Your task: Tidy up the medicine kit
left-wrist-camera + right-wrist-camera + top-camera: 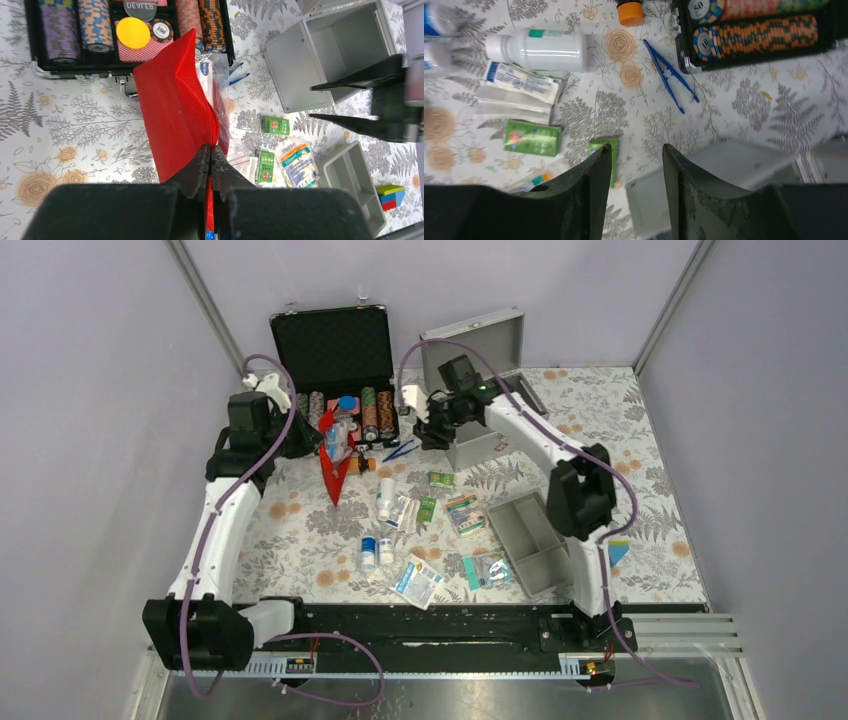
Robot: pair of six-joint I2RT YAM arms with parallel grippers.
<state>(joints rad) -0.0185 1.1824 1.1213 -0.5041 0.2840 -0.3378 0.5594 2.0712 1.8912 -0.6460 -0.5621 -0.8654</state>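
The medicine kit's grey metal box (pixel 478 445) stands open at the back right, its lid (pixel 485 340) raised; it also shows in the left wrist view (pixel 327 47) and, blurred, in the right wrist view (pixel 729 170). Its grey divided tray (pixel 530 538) lies apart at the front right. My left gripper (pixel 210 150) is shut on the edge of a flat red pouch (pixel 172 100) and holds it up in front of the black chip case; from above the pouch (pixel 333 465) hangs down. My right gripper (pixel 636 149) is open and empty, just left of the box (pixel 430 428).
A black case of poker chips (pixel 335 360) stands open at the back left. Blue tweezers (pixel 670 76), white bottles (pixel 544 50), green packets (pixel 531 137) and several sachets (pixel 418 580) lie scattered mid-table. A coloured block (pixel 618 550) sits right of the tray.
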